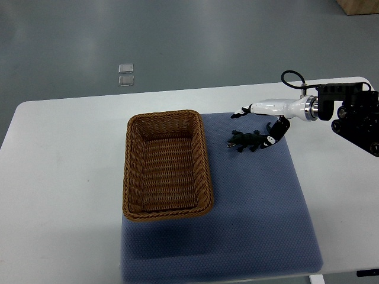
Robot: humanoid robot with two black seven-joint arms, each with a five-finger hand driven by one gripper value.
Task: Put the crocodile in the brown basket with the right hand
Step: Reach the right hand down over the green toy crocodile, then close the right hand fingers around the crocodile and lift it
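Since the crocodile (244,140) is a small dark toy lying flat on the blue mat (260,201), right of the brown basket (167,165) and clear of its rim, it looks light and probably soft or rubbery, so it should lift easily but could flop or slip from a loose pinch; the right robot hand (258,125) sits at its right end, fingers spread, one white finger reaching over the far side and a black-tipped one touching the tail end, nothing gripped yet; taking it across the thicker body seems safer than by the thin tail or legs; the white worktop (59,177) carries everything.
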